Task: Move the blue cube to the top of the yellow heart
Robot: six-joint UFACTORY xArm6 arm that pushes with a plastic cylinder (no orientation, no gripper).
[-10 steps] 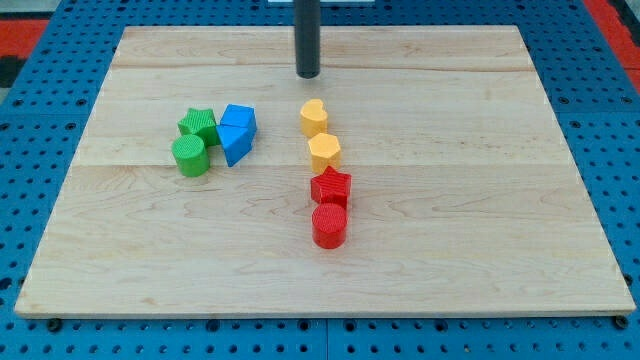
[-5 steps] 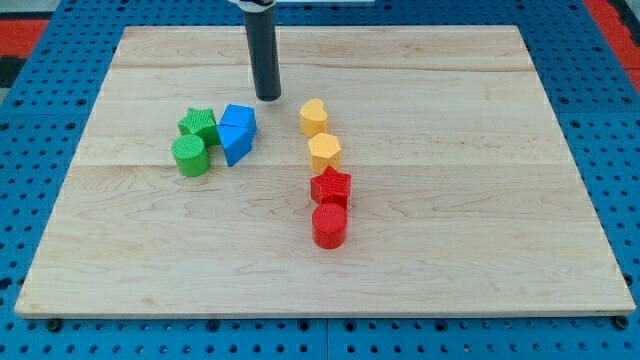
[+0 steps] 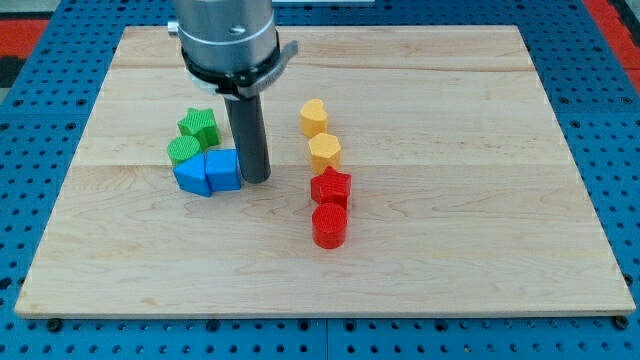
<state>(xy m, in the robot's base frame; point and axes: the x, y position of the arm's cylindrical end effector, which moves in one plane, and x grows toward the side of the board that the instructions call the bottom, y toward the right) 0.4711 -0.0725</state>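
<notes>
While the arm is working over the board (image 3: 480, 260), nothing is being gripped: the tool is a plain rod with no jaws, and it is only pushing.

Nearest the view's bottom, the red cylinder (image 3: 329, 226) is standing with the red star (image 3: 331, 187) touching it from above. These two are beginning a column that is running up the view through the yellow hexagon (image 3: 324, 152) to the yellow heart (image 3: 314, 117).

At mid-board, my tip (image 3: 254, 180) is sitting just right of the blue cube (image 3: 223, 170), touching it or nearly so. The cube is resting against a second blue block (image 3: 192, 173) on its left; that block's shape is not clear. Both are lying left of and below the heart, well apart from it.

Farther up, the green cylinder (image 3: 183, 150) is touching the blue pair, with the green star (image 3: 198, 125) behind it.

Judgement: the cube is not yet at its goal above the heart. From its right side the tip is only driving it leftward; a contact from below-left is probably needed.
</notes>
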